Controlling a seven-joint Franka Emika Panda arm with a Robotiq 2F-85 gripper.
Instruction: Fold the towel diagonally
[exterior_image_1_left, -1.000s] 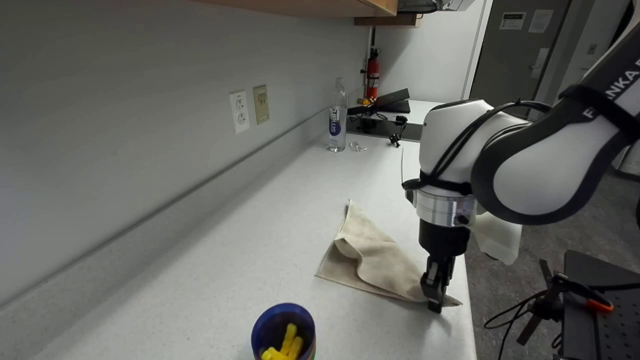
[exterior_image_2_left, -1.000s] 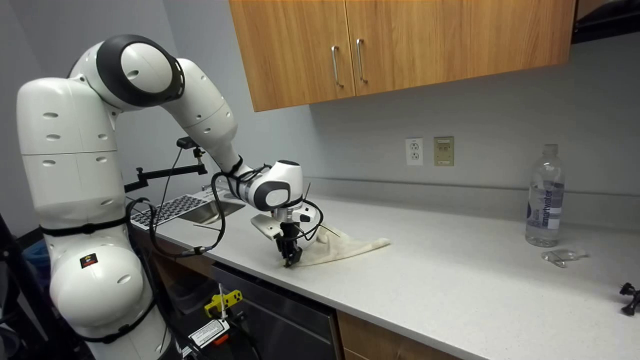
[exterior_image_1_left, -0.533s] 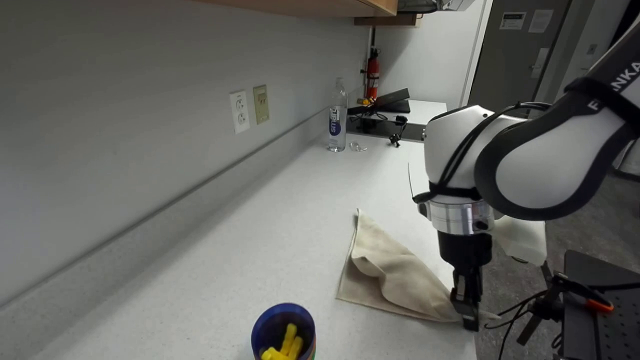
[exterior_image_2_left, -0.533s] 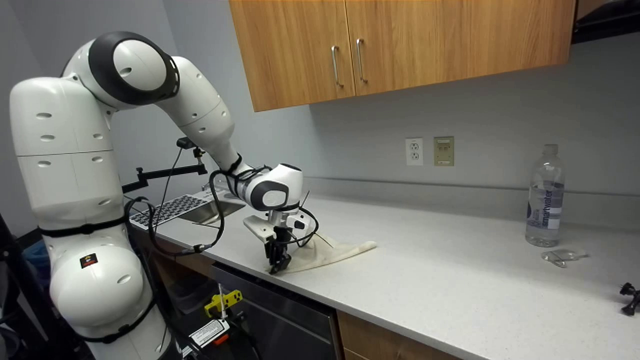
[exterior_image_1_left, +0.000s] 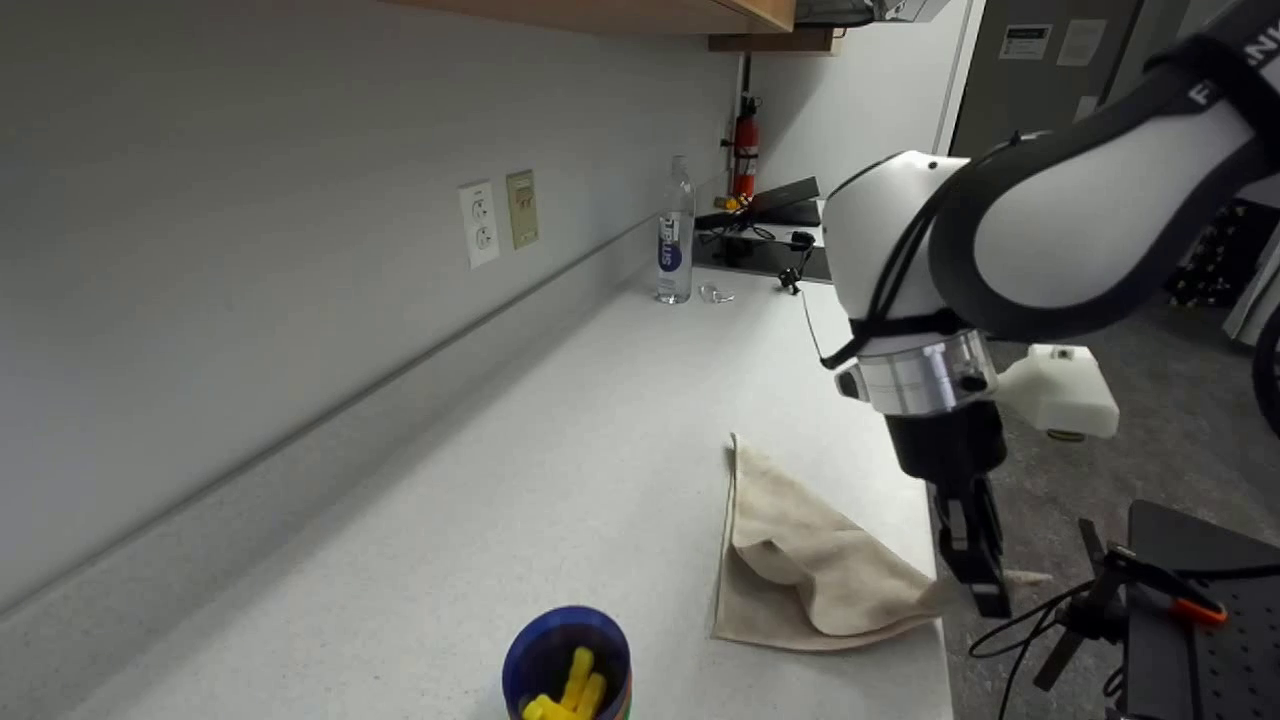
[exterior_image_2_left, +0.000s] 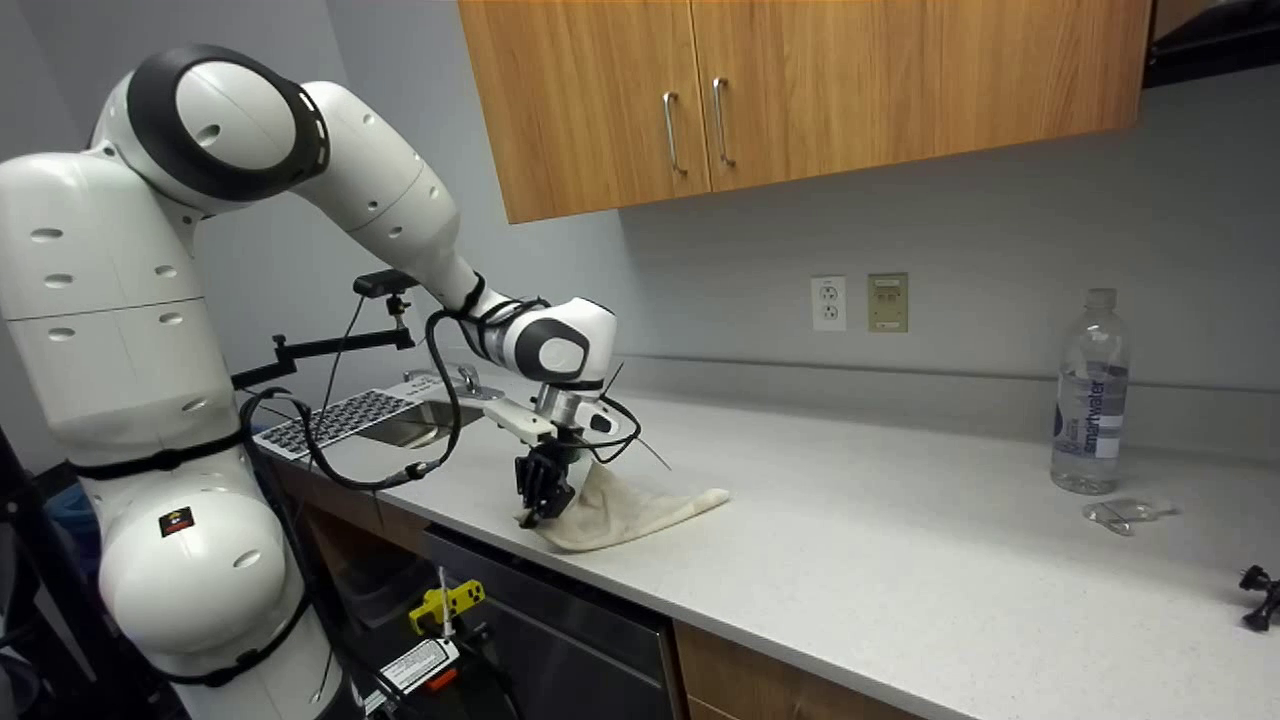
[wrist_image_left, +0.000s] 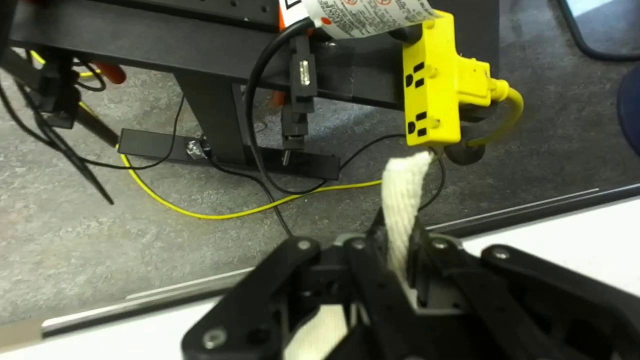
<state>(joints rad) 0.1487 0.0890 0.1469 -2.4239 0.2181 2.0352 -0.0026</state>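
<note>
- Jaws tilted at the robot-side edge of the counter (exterior_image_1_left: 450, 560); from them the towel (exterior_image_1_left: 830, 560) lies inward on that surface, its long axis slanting away toward the back wall (exterior_image_1_left: 330, 270) and the end with the bottle (exterior_image_1_left: 673, 245).
- Jaws nearly together, pinching the towel by one corner; in the wrist view a narrow tip of cloth projects past them, over the floor (wrist_image_left: 65, 250).
- Towel doubled over unevenly: in an exterior view a rumpled upper layer (exterior_image_1_left: 860, 575) leaves a corner of the lower layer (exterior_image_1_left: 757, 605) exposed. Diagonal fold judged part-formed.
- Coming move, judged: grip and long axis are nearly in line, so an outward pull would probably drag the whole cloth off the edge; lowering the corner inward seems safer.
</note>
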